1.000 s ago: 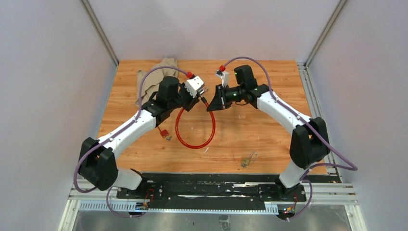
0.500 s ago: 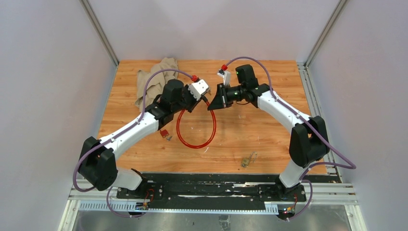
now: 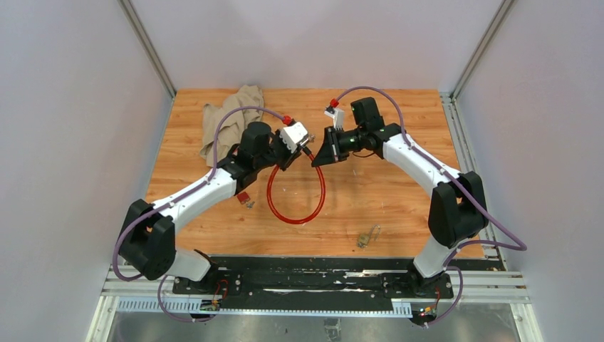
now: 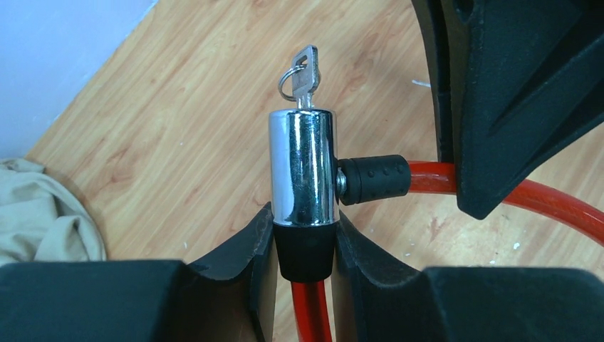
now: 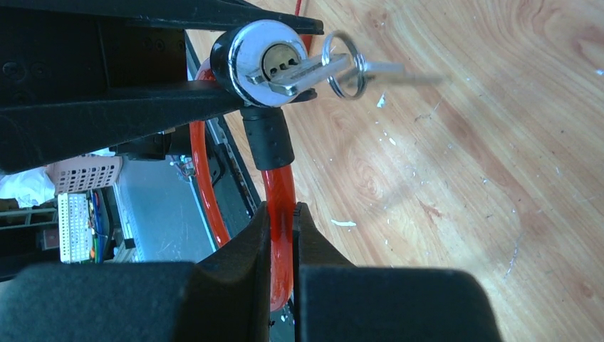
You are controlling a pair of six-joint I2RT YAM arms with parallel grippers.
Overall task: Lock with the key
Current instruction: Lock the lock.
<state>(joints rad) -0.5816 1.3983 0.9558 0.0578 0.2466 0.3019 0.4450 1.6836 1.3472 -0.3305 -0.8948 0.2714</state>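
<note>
The wooden table [image 3: 399, 199] lies under everything, and the chrome lock [image 4: 302, 167] is held above its middle. A crumpled beige cloth [image 3: 226, 117] lies well to the left of the lock, toward the far edge. The red cable [image 4: 548, 201] leaves the lock's base, loops round toward the near edge, and comes back to a black end-piece plugged into the lock's side.

The left gripper [image 4: 304, 239] is below the lock, with its two fingers [image 4: 249, 260] pressed tight on the black collar at the lock's base, so the lock stands upright between them. The right gripper [image 5: 281, 228] sits just to the right of the lock. Its fingers are closed on the red cable a little way past the side end-piece.

A small brass padlock [image 3: 365, 239] lies well apart from the lock, near the table's front edge, and a little red tag [image 3: 243, 197] lies to the lock's left.

The key [image 4: 306, 71] sits in the keyhole at the lock's top end (neither gripper is touching it). A thin ring [image 4: 283, 80] hangs through its head, carrying something blurred.
</note>
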